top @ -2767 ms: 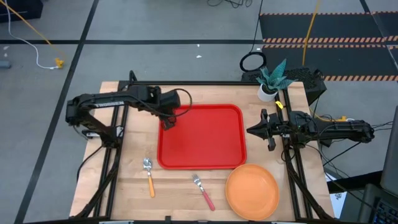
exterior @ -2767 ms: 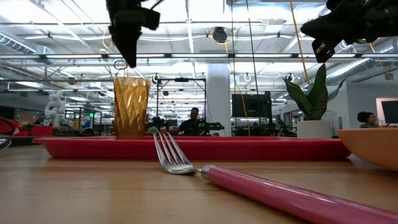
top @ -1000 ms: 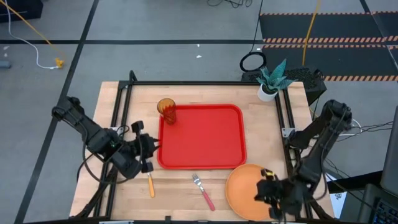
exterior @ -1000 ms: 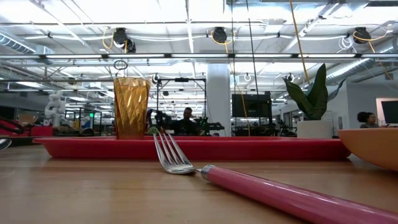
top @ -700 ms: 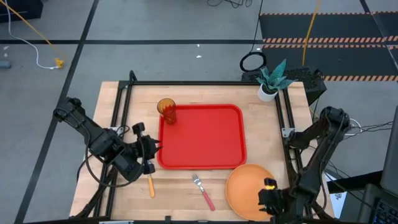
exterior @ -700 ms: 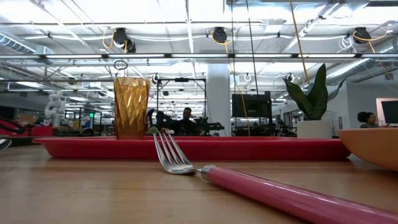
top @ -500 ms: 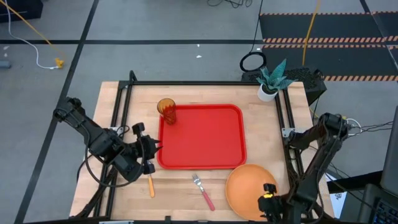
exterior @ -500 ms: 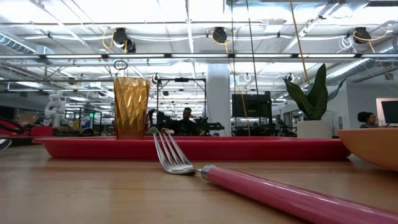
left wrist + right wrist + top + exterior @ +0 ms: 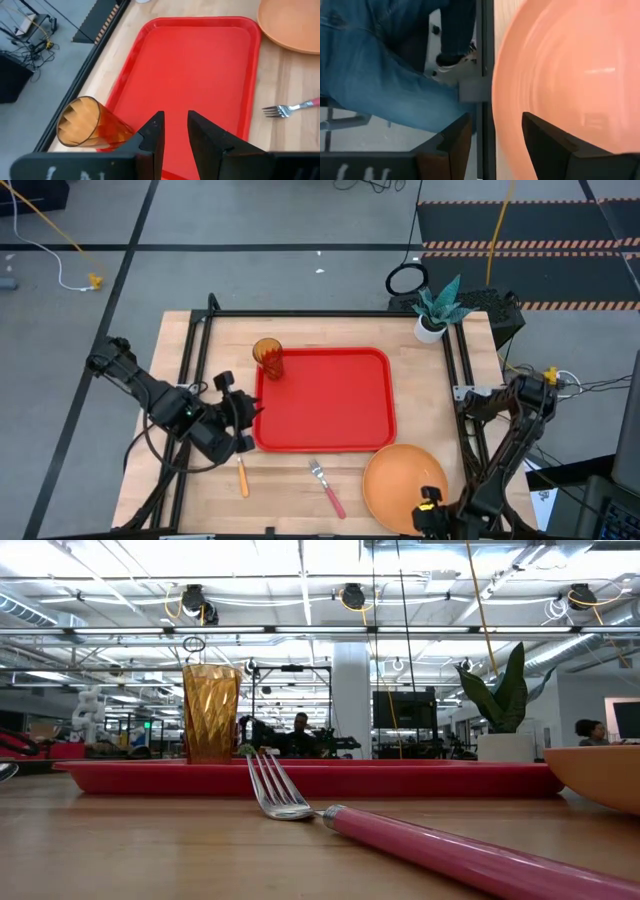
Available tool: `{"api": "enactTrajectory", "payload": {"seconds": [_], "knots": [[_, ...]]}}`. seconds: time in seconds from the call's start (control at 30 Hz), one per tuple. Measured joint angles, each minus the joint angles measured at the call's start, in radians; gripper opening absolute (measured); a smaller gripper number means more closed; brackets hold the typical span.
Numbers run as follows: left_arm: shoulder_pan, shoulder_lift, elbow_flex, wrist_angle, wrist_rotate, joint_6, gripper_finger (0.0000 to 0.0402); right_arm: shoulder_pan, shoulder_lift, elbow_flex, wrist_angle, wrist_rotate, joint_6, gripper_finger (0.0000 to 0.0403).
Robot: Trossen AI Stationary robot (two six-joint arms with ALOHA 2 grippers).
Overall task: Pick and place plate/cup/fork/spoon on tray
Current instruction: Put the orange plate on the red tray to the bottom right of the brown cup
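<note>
The red tray (image 9: 320, 400) lies mid-table, and the amber cup (image 9: 267, 357) stands upright in its far left corner. The orange plate (image 9: 403, 488) rests on the wood at the near right. The fork (image 9: 327, 488) lies near the front edge. Only the spoon's orange handle (image 9: 241, 477) shows; my left arm hides its bowl. My left gripper (image 9: 174, 120) hovers open over the tray's left rim, holding nothing. My right gripper (image 9: 496, 117) is open low over the plate's near right rim (image 9: 496, 75); the rim shows between its fingers.
A potted plant (image 9: 435, 315) stands at the table's far right corner. Black frame rails (image 9: 195, 370) run along the table's sides. A person's legs in jeans (image 9: 380, 75) show just past the table edge by the plate. Bare wood lies between spoon and fork.
My right gripper has sunk and gone toward the table's near edge, along the plate's right side to its near rim. Plate, cup, fork, spoon and tray have stayed where they were.
</note>
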Motion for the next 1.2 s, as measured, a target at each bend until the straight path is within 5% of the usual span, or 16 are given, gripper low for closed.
{"api": "enactTrajectory", "payload": {"seconds": [0.4,0.93,1.2], "knots": [[0.059,0.0,0.0,0.002,0.0,0.006,0.0088,-0.001,0.052,0.0,0.024,-0.032,-0.024,0.0159],[0.063,0.0,0.0,0.018,0.001,0.005,0.0088,-0.001,0.068,0.0,0.026,-0.079,-0.1,0.001],[0.063,0.0,0.0,0.023,0.002,0.019,0.0088,-0.001,0.067,0.011,0.015,-0.098,-0.088,0.0004]]}}
